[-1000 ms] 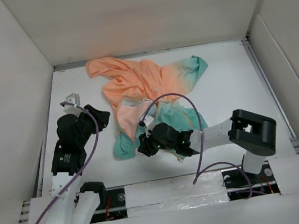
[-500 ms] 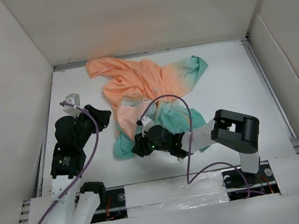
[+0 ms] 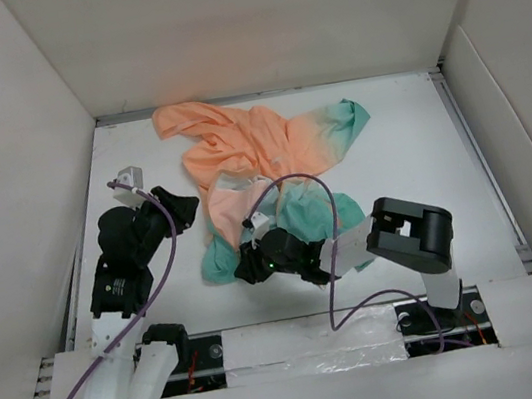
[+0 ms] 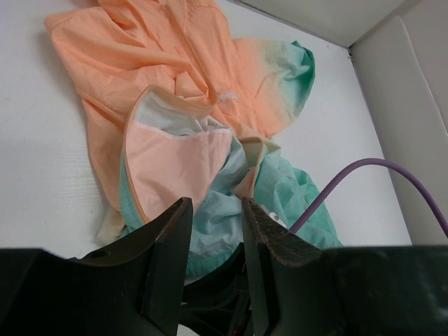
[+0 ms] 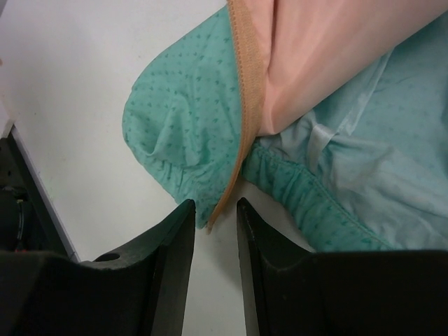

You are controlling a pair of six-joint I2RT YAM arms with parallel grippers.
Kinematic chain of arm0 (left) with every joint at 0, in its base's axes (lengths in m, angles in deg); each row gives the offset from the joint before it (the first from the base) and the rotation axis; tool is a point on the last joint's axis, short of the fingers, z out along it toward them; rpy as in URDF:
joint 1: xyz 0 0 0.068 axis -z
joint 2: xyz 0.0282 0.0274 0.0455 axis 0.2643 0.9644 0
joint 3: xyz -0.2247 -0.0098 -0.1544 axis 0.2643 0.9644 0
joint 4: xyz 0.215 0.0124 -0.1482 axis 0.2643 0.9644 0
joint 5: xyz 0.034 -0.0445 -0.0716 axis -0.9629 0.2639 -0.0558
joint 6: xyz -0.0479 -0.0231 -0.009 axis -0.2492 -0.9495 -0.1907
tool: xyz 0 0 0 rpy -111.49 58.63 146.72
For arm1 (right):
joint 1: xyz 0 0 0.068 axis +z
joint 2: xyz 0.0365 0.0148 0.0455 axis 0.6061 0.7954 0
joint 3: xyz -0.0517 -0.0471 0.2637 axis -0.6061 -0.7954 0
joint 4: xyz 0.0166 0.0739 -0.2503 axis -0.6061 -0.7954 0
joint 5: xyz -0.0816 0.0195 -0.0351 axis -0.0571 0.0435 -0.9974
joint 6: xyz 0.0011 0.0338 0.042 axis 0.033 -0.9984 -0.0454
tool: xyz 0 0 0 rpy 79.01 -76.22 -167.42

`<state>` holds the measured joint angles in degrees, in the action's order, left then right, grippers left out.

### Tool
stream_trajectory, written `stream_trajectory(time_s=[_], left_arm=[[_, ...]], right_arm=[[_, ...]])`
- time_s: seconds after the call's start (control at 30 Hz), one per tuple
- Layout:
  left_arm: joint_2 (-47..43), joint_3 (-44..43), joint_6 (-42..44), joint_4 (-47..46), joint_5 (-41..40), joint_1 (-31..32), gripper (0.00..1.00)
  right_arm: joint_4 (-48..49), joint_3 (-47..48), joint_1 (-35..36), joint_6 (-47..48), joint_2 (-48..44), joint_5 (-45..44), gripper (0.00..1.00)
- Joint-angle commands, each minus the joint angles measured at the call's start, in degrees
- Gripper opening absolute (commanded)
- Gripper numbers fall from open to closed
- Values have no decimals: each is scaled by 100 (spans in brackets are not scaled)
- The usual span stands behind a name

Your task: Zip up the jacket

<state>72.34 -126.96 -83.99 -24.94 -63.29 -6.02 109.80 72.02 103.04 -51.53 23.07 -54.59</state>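
The jacket [image 3: 259, 155] lies crumpled in the middle of the table, peach-orange at the far side, teal-green at the near hem. It fills the left wrist view [image 4: 182, 105]. In the right wrist view the teal hem [image 5: 185, 133] and the orange zipper line [image 5: 245, 84] end just in front of my right gripper [image 5: 213, 217], which is open, with the zipper's lower tip between its fingertips. My right gripper [image 3: 243, 267] sits at the hem's near left corner. My left gripper [image 3: 185, 212] hangs open and empty left of the jacket; it also shows in the left wrist view [image 4: 215, 210].
White walls enclose the table on three sides. A small grey bracket [image 3: 127, 174] sits at the far left. A purple cable [image 3: 293, 180] loops over the jacket from the right arm. The right arm's elbow [image 3: 408, 235] rests near the front edge.
My right gripper has moved down at the near hem, by the jacket's lower left corner, and its elbow has moved left. My left arm has barely moved.
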Motion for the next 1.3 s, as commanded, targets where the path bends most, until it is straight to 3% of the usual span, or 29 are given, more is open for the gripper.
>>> stream_trajectory(time_s=[0.0,0.17,0.33,0.47,0.57,0.67,0.7,0.8,0.87,1.07,1.13,1.2,1.27], left_arm=[[-61,74,62,-280,100,28,32],[-70,91,44,-315,161,28,30],[-52,126,-17,-482,354,28,27],[0,153,-228,-763,704,28,29],[80,249,-500,-1263,1231,28,31],[159,381,-869,-2036,1645,28,31],[176,442,-966,-2221,1751,28,32],[299,670,-1510,-3125,2137,28,33],[413,820,-1966,-4127,2418,28,35],[896,1189,-2310,-5655,2174,28,40],[1098,1496,-2339,-6202,1815,343,42],[1310,1445,-1856,-6125,1375,896,43],[1512,1602,-1627,-6817,1295,1527,43]], right_arm=[[379,176,71,-123,66,34,36],[501,238,71,-123,66,175,25],[590,-78,71,-79,-433,-158,0],[799,-491,-244,201,-1248,33,0],[260,-467,-648,457,-2066,998,0],[-306,-107,-1482,589,-2412,2745,0],[-298,-44,-1885,511,-2508,3664,0],[517,96,-2301,-207,-2544,5108,0],[1194,114,-2495,-595,-2588,5403,0],[1362,255,-2924,-1238,-2738,5922,0],[1669,90,-3083,-1747,-2729,6098,0],[1986,-26,-3347,-2248,-2668,6274,0],[2449,-227,-3497,-2556,-2519,6371,0]])
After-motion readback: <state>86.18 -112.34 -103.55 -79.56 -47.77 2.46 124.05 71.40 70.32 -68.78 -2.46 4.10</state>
